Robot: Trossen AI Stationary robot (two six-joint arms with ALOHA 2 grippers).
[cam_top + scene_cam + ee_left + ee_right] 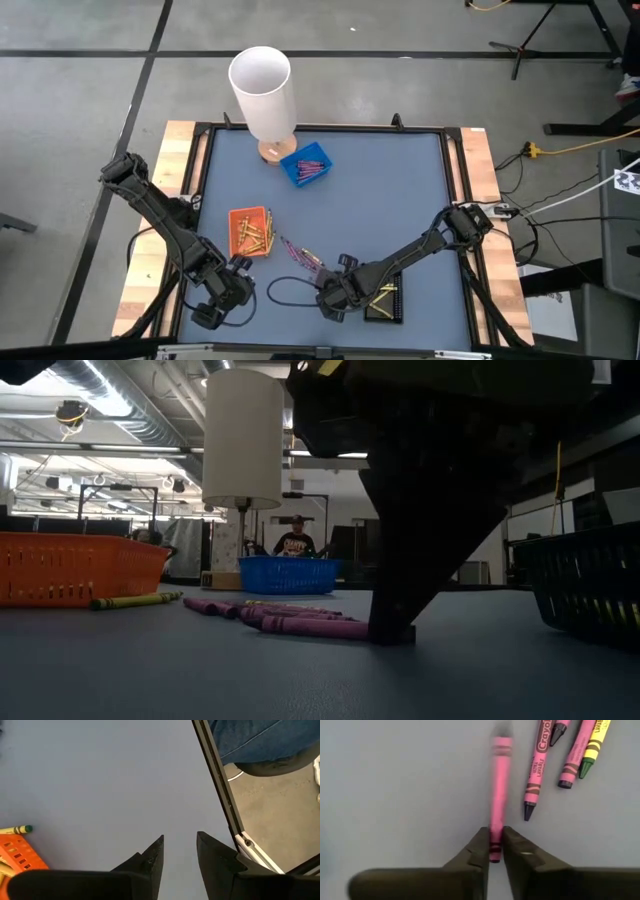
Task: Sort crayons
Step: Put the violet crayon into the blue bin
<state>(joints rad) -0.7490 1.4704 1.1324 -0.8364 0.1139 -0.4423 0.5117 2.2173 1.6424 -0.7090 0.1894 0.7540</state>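
Note:
Several purple-pink crayons (pixel 300 255) lie loose on the blue-grey table mat between the orange tray (pixel 236 218) and the black tray (pixel 397 312). They also show in the right wrist view (pixel 537 770). My right gripper (pixel 330 297) is low at the mat beside them, shut on one pink crayon (pixel 500 785). Gold-yellow crayons (pixel 256 238) lie in the orange tray, and one (pixel 135 601) lies on the mat beside it. My left gripper (pixel 180 847) is open and empty over bare mat near the table's near left corner (pixel 222 300). My right gripper pinches the pink crayon by one end (pixel 494 851) between its two fingertips. The fingers slant down from above, and the crayon runs on away from them, in line with them. In the low view the crayon (pixel 310 627) lies level at the mat's surface beside the fingers (pixel 395 628).
A blue tray (pixel 307 166) with purple crayons and a white lamp (pixel 262 88) stand at the far side. A black cord loop (pixel 285 291) hangs from my right gripper above the mat between the two grippers. A raised black frame (pixel 220 795) edges the mat. People sit in the room beyond.

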